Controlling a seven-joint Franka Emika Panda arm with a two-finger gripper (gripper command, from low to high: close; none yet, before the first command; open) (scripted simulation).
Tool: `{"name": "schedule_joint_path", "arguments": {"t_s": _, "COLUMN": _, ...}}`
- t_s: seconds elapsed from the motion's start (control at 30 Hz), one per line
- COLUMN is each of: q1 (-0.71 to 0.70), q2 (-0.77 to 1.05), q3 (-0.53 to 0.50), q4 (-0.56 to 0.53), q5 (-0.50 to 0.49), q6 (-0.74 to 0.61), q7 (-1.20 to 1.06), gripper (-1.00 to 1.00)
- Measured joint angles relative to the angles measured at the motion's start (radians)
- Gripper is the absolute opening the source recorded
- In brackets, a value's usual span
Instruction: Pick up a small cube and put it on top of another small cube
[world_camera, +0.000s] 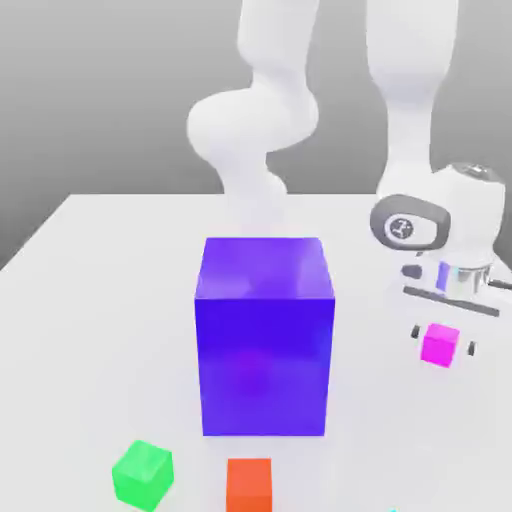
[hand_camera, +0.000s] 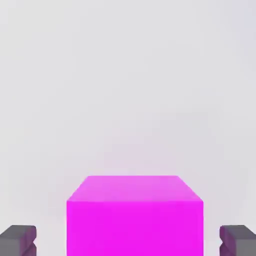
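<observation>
A small magenta cube (world_camera: 440, 343) rests on the white table at the exterior view's right. My gripper (world_camera: 444, 339) reaches down over it with a finger on each side. In the hand view the magenta cube (hand_camera: 135, 215) sits between the two grey fingertips (hand_camera: 19, 239), and a gap of table shows on either side of it, so the jaws are open and not touching it. Near the front edge lie a small green cube (world_camera: 142, 473) and a small orange-red cube (world_camera: 249, 485).
A large blue-purple block (world_camera: 265, 335) stands in the middle of the table (world_camera: 90, 300), much taller than the small cubes, between my gripper and the green cube. A sliver of something cyan (world_camera: 395, 509) shows at the front edge.
</observation>
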Motion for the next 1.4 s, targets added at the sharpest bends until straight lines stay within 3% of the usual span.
{"name": "schedule_joint_path", "arguments": {"t_s": 0.13, "q1": 0.009, "q2": 0.007, "q3": -0.011, "q4": 0.001, "q5": -0.005, "q6": 0.007, "q7": 0.003, "gripper": -1.00}}
{"name": "schedule_joint_path", "arguments": {"t_s": 0.23, "q1": -0.041, "q2": -0.033, "q3": 0.050, "q4": -0.007, "q5": 0.036, "q6": -0.023, "q7": -0.026, "gripper": -1.00}}
{"name": "schedule_joint_path", "arguments": {"t_s": 0.47, "q1": -0.161, "q2": -0.184, "q3": 0.224, "q4": -0.044, "q5": 0.259, "q6": -0.133, "q7": -0.193, "gripper": -1.00}}
{"name": "schedule_joint_path", "arguments": {"t_s": 0.6, "q1": -0.164, "q2": -0.253, "q3": 0.252, "q4": -0.059, "q5": 0.354, "q6": -0.183, "q7": -0.290, "gripper": -1.00}}
{"name": "schedule_joint_path", "arguments": {"t_s": 0.83, "q1": -0.194, "q2": -0.204, "q3": 0.269, "q4": -0.010, "q5": 0.315, "q6": -0.137, "q7": -0.572, "gripper": -1.00}}
{"name": "schedule_joint_path", "arguments": {"t_s": 1.4, "q1": -0.560, "q2": -0.111, "q3": 0.056, "q4": 0.201, "q5": 0.229, "q6": -0.220, "q7": -1.231, "gripper": -1.00}}
